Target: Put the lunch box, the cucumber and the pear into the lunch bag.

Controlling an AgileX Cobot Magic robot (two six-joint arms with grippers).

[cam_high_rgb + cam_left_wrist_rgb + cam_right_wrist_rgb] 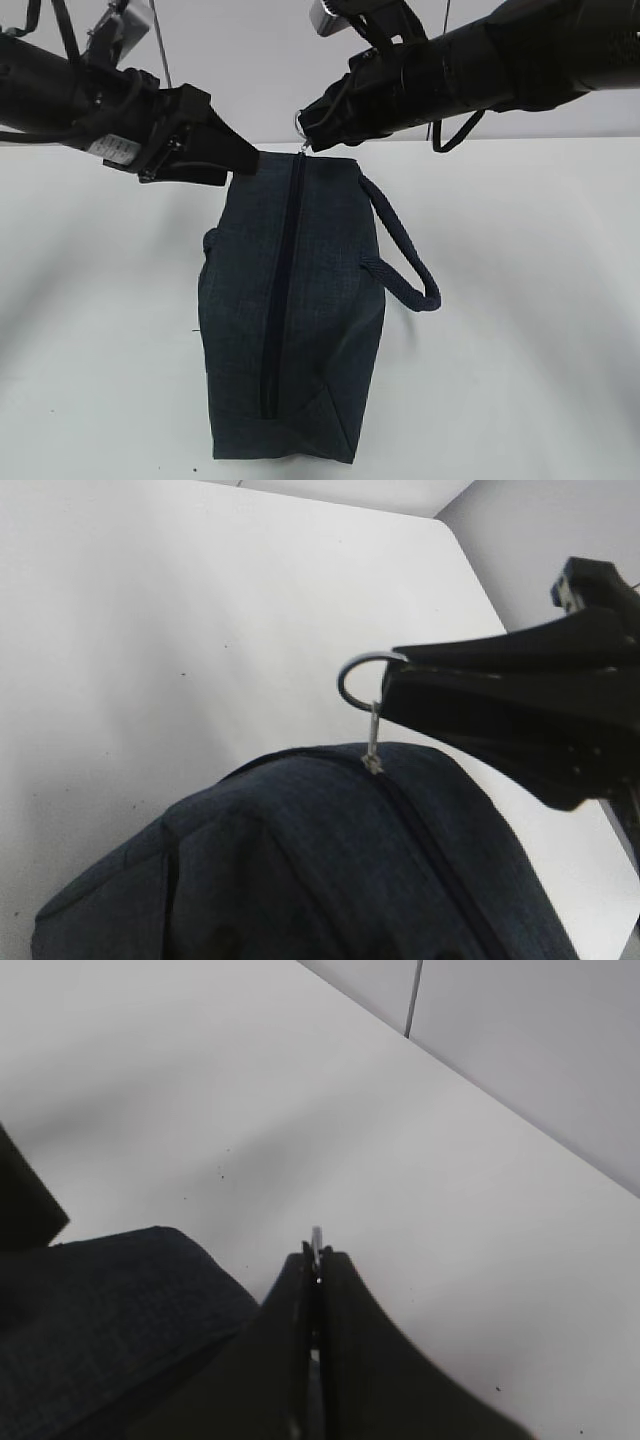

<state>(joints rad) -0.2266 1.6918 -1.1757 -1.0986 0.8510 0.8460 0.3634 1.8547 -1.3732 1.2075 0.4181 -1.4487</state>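
Near end of bag: the lunch bag [290, 320] is held up by its ring pull over the white table [520, 330] at centre, its near end closest to the exterior camera, where the fabric folds into a corner
Zipper: the zipper [280, 290] runs near to far along the top and looks closed along its whole visible length
Handle: the padded loop handle [405, 265] sticks out to the right of the bag, in the air above the table
Far end of bag: the slider sits at the far end, with the silver ring pull [362, 685] standing up from it
Right gripper: the right gripper [303, 130] reaches in from the far right; its fingers are pressed together on the ring pull, a sliver of metal showing at the tips in the right wrist view
Left gripper: the left gripper [245, 160] comes in from the far left and its tip meets the far left corner of the bag; whether it is pinching fabric or only pressing I cannot tell
Food items: the lunch box, cucumber and pear show in no view
Step in hand: judged to be working the zipper, one arm steadying the bag; whether the items are already inside cannot be told
Next move: if the bag is to be opened, the ring must travel toward the near end, straight along the zipper line, while the far end is held back
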